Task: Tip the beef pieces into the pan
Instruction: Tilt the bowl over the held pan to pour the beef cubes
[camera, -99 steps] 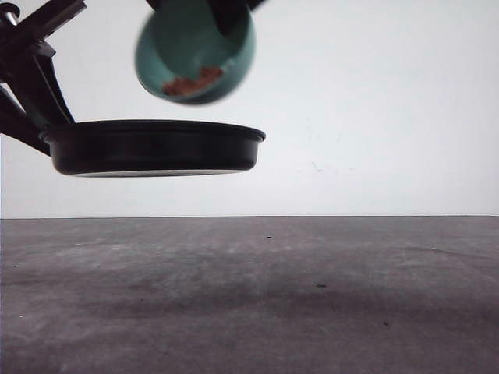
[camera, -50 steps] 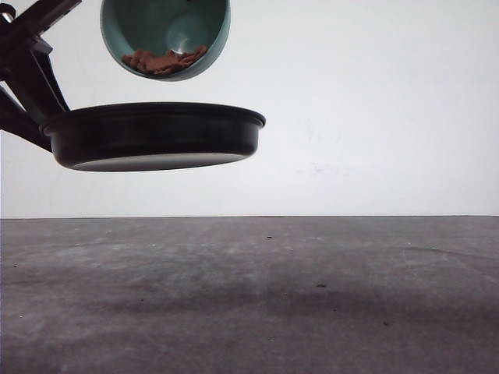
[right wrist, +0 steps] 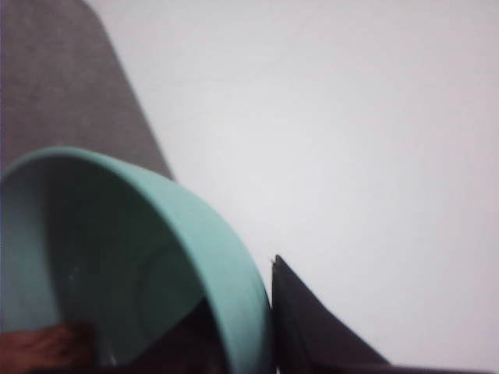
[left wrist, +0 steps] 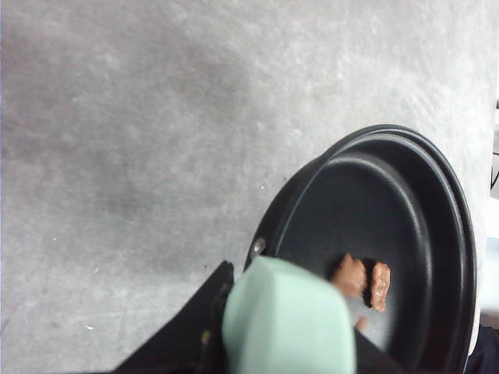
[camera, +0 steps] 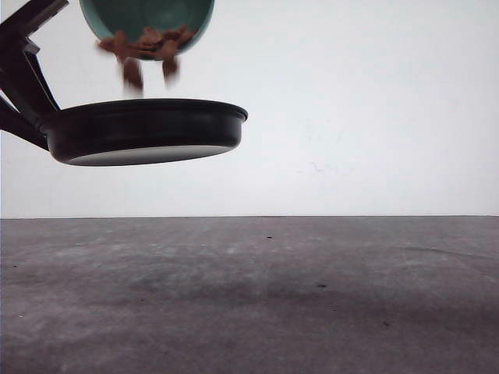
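Observation:
The black pan (camera: 144,131) hangs level above the table at the left, and my left gripper (left wrist: 281,343) is shut on its mint-green handle (left wrist: 284,315). Directly over it the teal bowl (camera: 148,15) is tipped with its mouth facing the camera. My right gripper (right wrist: 253,335) is shut on the bowl's rim (right wrist: 226,265), one finger inside and one outside. Beef pieces (camera: 148,43) crowd the bowl's lower lip, and two blurred ones (camera: 132,74) are falling. One beef piece lies on the pan's floor. Some beef (right wrist: 39,347) is still in the bowl.
The grey table (camera: 312,296) stretches below the pan, with a white wall (camera: 374,109) behind it. My left arm's black links (camera: 23,70) reach in from the upper left edge of the front view.
The bowl has moved left and up and tipped further. The beef has slid to its lip and is dropping into the pan. The pan has shifted slightly left.

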Robot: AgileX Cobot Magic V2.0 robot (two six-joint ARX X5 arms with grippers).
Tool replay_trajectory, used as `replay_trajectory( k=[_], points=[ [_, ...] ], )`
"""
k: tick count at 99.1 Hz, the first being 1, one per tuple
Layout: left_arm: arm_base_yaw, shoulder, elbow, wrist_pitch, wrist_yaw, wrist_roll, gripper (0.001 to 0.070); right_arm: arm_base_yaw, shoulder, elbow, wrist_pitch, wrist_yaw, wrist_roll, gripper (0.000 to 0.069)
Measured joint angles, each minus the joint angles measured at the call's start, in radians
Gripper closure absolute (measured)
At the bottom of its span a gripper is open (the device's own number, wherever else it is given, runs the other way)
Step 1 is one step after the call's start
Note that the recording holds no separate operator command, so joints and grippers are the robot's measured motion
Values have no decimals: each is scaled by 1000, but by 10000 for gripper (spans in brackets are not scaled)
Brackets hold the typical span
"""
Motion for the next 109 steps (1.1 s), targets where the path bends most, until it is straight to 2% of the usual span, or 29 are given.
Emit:
replay_trajectory(
  k=[17,80,96,103,109],
  points=[
    [5,0,0,2,1,0,658,-5,2,0,54,-43,-35,656],
    [6,0,0,19,1,-2,658,-13,2,0,87,-68,-116,656],
    [6,0,0,19,1,-3,658,-21,3,0,167,-75,-172,656],
    [6,0,0,19,1,-2,658,-25,3,0,206,-66,-162,656],
    [6,0,0,20,0,-2,658,-29,0,0,206,-23,-114,656]
  ],
)
